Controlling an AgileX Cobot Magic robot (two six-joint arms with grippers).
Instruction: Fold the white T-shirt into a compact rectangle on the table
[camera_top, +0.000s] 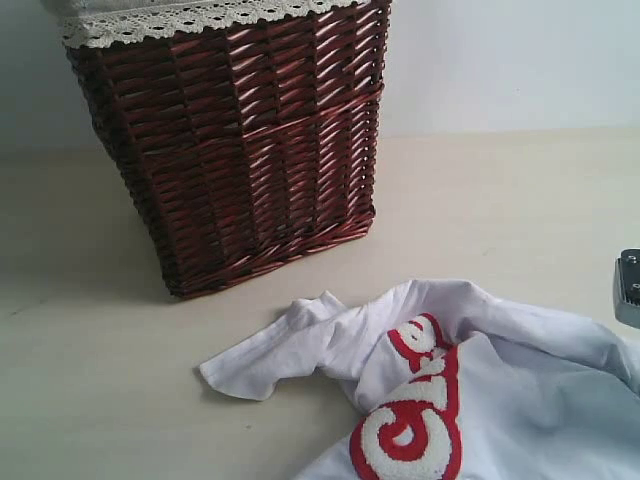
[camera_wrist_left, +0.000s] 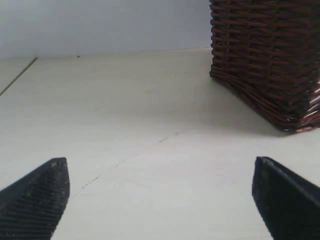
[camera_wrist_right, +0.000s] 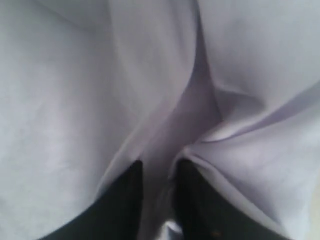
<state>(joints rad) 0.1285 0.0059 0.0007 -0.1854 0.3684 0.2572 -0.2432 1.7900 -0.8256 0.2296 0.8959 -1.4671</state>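
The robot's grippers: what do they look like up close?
The left gripper has two black, tapering fingers with a fine woven texture. The right gripper shows two dark fingers, too blurred for detail. A grey metal part shows at the exterior view's edge.

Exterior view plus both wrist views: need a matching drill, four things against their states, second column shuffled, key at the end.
Things
1. wicker basket
2. white T-shirt
3. left gripper
4. right gripper

States
A. jaws wide apart over bare table
B. crumpled, red lettering facing up
C. standing upright, dark red-brown weave
D. fingers close together, fold of white cloth between them

Pairs: 1-C, 2-B, 3-A, 4-D
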